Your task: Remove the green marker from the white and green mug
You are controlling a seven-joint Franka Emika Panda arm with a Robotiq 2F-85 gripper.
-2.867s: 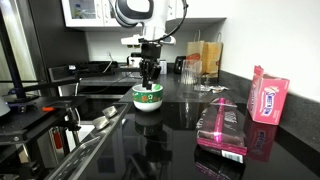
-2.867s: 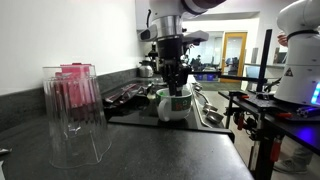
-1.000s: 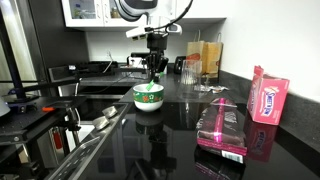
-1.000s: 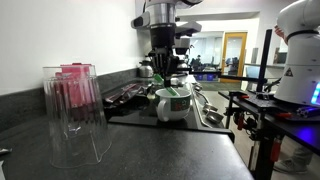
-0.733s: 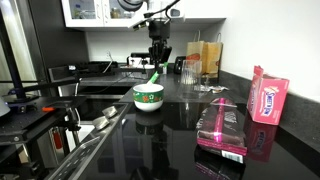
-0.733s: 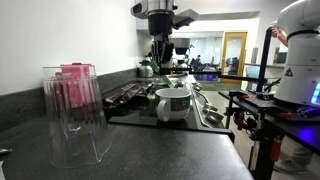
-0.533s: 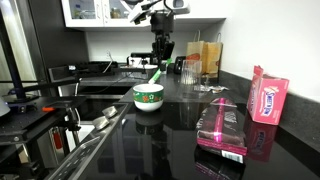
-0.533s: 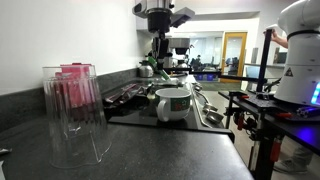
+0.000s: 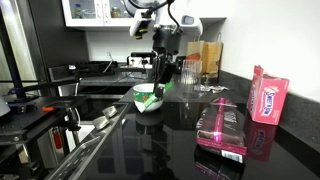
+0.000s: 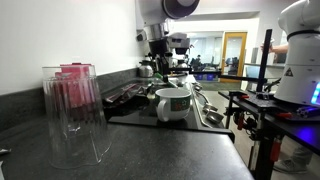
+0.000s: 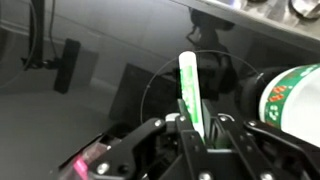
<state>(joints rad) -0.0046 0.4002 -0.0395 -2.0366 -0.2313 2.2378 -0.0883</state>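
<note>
On the dark worktop (image 9: 170, 135), toward the left in an exterior view, we see the white and green mug (image 9: 148, 98) standing upright. Just right of it and above, the claw (image 9: 160, 76) hangs from the arm, clenched on the green marker (image 11: 189, 85). In the wrist view the slim stick is pinched between the jaws near one end. Most of its length reaches out past them, and the mug sits off to the right, apart from it. We judge the marker to be out of the mug and held in the air beside it. How high its tip hangs over the worktop we cannot tell. Further right are the clear glass jars (image 9: 190, 68) at the far side, then a pink packet (image 9: 222, 125) lying near, then a pink box (image 9: 268, 100) upright.

What is left, we judge, is setting the marker down. We would carry it slowly over bare worktop on the near side, away from mug and jars. Because the grip is near one end, the free end swings wide. We would lower it until it rests, and only then release, since a round stick dropped from height may roll.
</note>
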